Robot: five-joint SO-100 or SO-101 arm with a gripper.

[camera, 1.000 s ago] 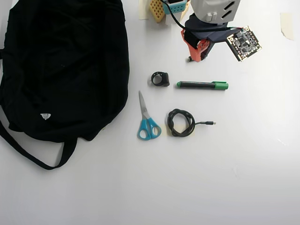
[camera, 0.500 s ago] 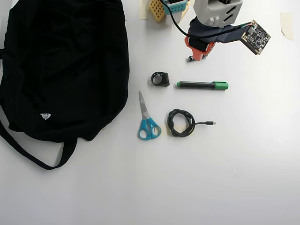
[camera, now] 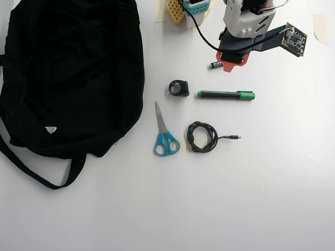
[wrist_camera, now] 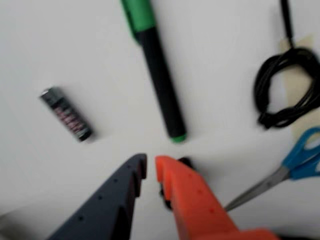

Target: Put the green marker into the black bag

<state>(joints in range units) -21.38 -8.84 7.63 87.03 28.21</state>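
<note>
Lowering and shifting slightly right in the overhead view, your gripper [camera: 231,64] is now uncovering the battery [camera: 215,65]. Lying mid-table, the green marker [camera: 226,94] is running left-right, cap rightward, well apart from the black bag [camera: 68,78] at the left edge. Looking through the wrist view, you are seeing the jaws nearly together, gripping nothing, just short of the marker's small green end.

Gripper [camera: 229,64] shifted slightly right, uncovering battery [camera: 215,65].
</note>
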